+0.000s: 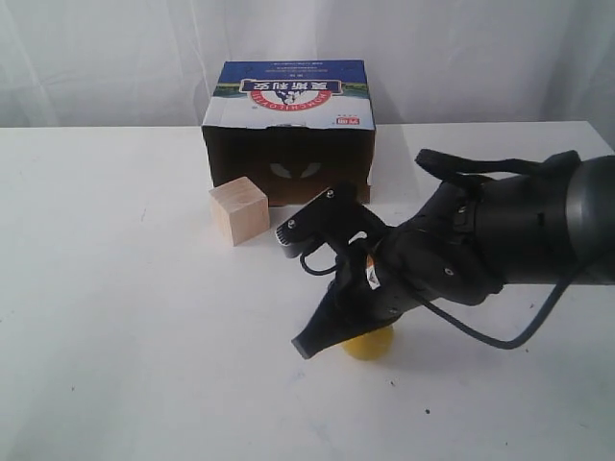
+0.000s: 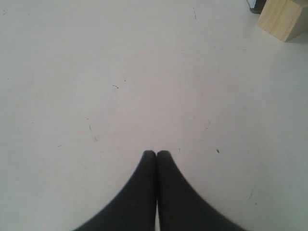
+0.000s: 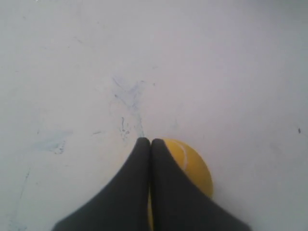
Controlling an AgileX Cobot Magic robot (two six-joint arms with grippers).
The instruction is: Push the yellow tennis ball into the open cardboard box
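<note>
The yellow tennis ball [image 1: 373, 344] rests on the white table, well in front of the open cardboard box [image 1: 288, 106], whose dark opening faces the front. My right gripper [image 1: 306, 348] reaches across the middle, slanting down over the ball with its tip just left of it. In the right wrist view the right gripper [image 3: 150, 142] is shut with nothing between the fingers, and the ball [image 3: 195, 166] lies under and beside one finger, partly hidden. My left gripper [image 2: 156, 154] is shut over bare table and does not show in the exterior view.
A pale wooden cube [image 1: 238, 211] stands just left of the box's opening, between ball and box; it also shows at the edge of the left wrist view as the wooden cube [image 2: 284, 17]. White curtains hang behind the table [image 1: 115, 288].
</note>
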